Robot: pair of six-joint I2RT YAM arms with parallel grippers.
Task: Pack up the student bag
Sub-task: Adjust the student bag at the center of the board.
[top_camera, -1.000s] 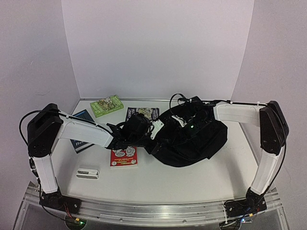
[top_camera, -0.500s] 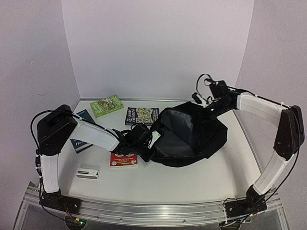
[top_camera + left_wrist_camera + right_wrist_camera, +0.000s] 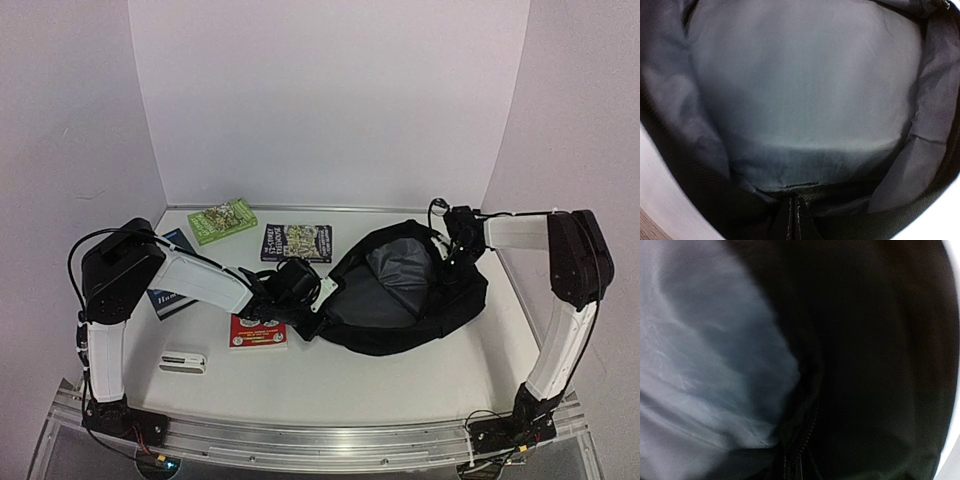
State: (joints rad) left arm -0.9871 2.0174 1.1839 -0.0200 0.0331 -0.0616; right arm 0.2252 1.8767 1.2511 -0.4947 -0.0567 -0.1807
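Observation:
The student bag (image 3: 400, 328), a big black backpack, lies right of the table's middle with its mouth held wide, so the grey lining (image 3: 395, 272) shows. My left gripper (image 3: 318, 293) is shut on the bag's left rim. In the left wrist view the gripper (image 3: 794, 220) pinches black fabric below the grey lining (image 3: 800, 90). My right gripper (image 3: 452, 245) is shut on the bag's right rim. In the right wrist view the gripper (image 3: 795, 466) clamps the zip edge (image 3: 812, 425) of the bag (image 3: 880, 365).
A green book (image 3: 222, 220) lies at the back left and a dark-covered book (image 3: 297, 241) behind the bag's left side. A red booklet (image 3: 258, 331) lies under my left arm, a blue book (image 3: 168, 278) at the far left and a small white case (image 3: 183, 360) near the front.
My right gripper lifted the bag's rim up and back, then came down to the right with it. The mouth has opened wider. My left gripper stays on the left rim.

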